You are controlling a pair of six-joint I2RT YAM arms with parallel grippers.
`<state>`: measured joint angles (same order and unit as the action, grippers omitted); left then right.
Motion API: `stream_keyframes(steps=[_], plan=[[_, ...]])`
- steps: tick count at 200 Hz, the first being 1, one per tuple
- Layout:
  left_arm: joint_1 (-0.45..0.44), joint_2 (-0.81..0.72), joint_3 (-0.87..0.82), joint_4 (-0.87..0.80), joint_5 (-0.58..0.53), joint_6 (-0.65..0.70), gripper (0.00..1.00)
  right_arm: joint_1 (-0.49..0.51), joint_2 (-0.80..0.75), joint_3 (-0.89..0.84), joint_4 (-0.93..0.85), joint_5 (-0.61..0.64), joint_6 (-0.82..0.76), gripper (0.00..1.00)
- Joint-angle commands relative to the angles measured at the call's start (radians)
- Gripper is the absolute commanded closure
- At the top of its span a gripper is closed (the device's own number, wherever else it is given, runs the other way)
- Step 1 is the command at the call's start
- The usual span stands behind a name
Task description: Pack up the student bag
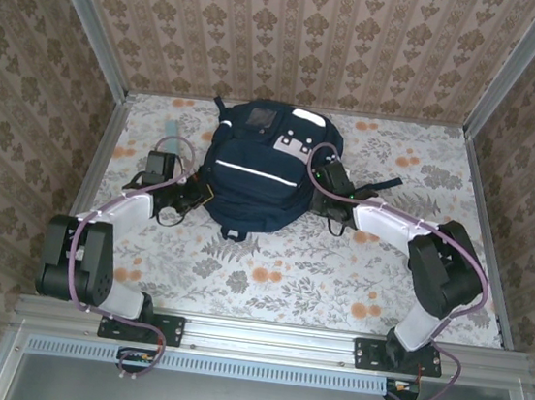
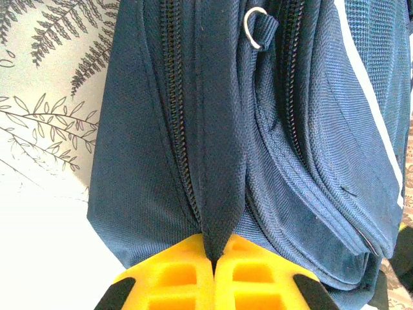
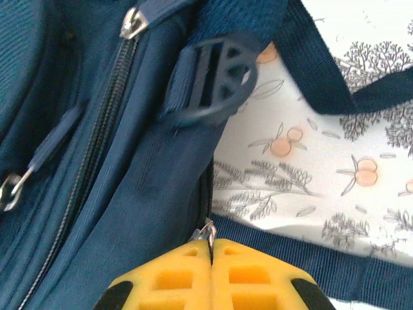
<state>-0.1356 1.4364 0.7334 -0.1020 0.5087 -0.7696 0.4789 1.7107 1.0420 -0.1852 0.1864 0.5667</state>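
From above, the student bag [image 1: 256,174] lies flat in the middle of the flowered surface [image 1: 269,269], its white stripe facing up and its dark straps trailing toward the far wall and out to the right. My left tool [image 1: 195,194] presses against the bag's left edge, and my right tool [image 1: 320,182] sits against its right edge, so I have one arm on each side of it. From my left wrist, the left tool [image 2: 214,258] is clenched, its yellow fingers [image 2: 174,278] pinching a raised fold of the navy fabric that runs between two zip lines of the student bag [image 2: 148,161]; a small metal ring [image 2: 256,27] hangs further up, and the white stripe [image 2: 368,97] runs along the right. From my right wrist, the right tool [image 3: 211,248] is clenched as well, with a small metal zip pull [image 3: 206,231] caught right at its tips, at the side seam of the student bag [image 3: 129,194]; a dark plastic buckle [image 3: 213,81] sits just above, and a navy strap [image 3: 310,261] lies on the surface beside my fingers
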Motion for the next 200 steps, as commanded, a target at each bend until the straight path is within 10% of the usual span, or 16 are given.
stream_keyframes(steps=[1,77,96,141,200], plan=[[0.05,-0.041,0.011,-0.046,-0.094,0.057,1.0,-0.077,0.039,0.06,0.035,0.072,-0.056,1.0],[0.063,-0.062,0.025,-0.075,-0.047,0.091,1.0,-0.111,0.133,0.224,-0.144,0.052,0.038,1.0],[0.063,-0.068,0.045,-0.093,-0.013,0.111,1.0,-0.112,0.084,0.217,-0.177,-0.023,-0.001,0.7],[0.056,-0.125,0.093,-0.169,0.006,0.145,0.43,-0.112,-0.102,0.123,-0.2,-0.197,-0.043,0.28],[-0.076,-0.13,0.214,-0.278,-0.132,0.27,0.35,-0.111,-0.039,0.142,-0.097,-0.477,0.048,0.28]])
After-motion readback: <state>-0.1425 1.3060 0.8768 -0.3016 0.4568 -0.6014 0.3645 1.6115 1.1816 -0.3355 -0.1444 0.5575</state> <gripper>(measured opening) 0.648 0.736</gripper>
